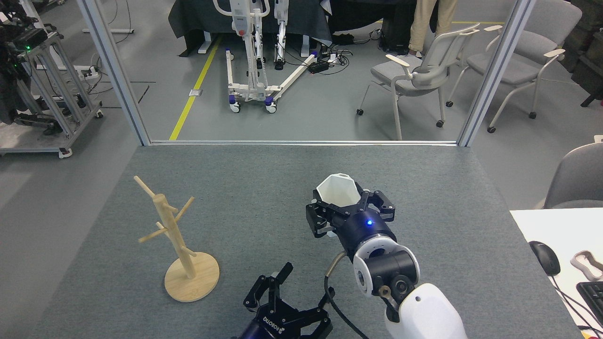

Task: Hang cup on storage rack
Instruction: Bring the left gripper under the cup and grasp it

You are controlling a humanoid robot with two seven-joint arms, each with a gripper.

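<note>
The white faceted cup [337, 190] is held above the grey table with its hexagonal mouth up, and my right gripper [349, 207] is shut on it from below. The light wooden storage rack [172, 235] stands upright at the table's left on its round disc base, its angled pegs bare. The cup is well to the right of the rack, apart from it. My left gripper [304, 292] is low at the front edge, right of the rack's base, open with nothing between its fingers.
The grey table [264, 169] ends at a metal-framed far edge [301, 142]. A white desk [556, 226] with a mouse and keyboard borders the right side. Chairs [424, 70], a wheeled white lift frame [249, 70] and a person's legs [426, 23] are on the floor beyond.
</note>
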